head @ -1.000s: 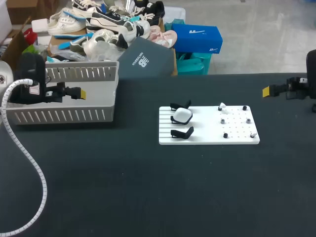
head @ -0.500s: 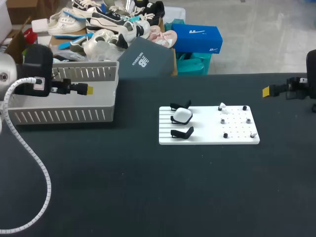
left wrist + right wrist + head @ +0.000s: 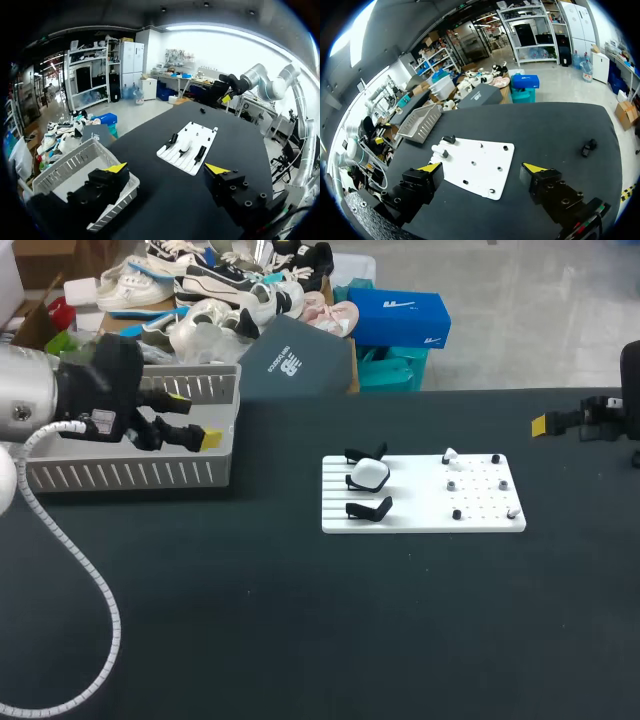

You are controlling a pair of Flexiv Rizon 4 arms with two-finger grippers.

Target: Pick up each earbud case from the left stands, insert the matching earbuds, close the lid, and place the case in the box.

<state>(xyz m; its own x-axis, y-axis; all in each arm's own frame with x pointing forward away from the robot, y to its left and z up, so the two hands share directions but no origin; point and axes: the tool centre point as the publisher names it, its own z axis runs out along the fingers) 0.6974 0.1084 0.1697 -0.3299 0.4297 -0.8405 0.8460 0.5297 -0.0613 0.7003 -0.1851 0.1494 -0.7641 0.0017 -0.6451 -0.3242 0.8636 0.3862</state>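
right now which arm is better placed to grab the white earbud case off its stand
Left, probably. The earbud case sits at the left side of the board, where my left gripper comes in, fingers open. My right gripper would have to reach across the earbud pegs.

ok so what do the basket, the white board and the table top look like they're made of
Basket: pale grey walls with even moulded slots, so probably matte plastic. White board: flat and rigid with fine ridges and small holes, likely plastic or painted sheet; cannot tell which. Table top: black, dull, no glare, maybe a cloth or rubber mat cover.
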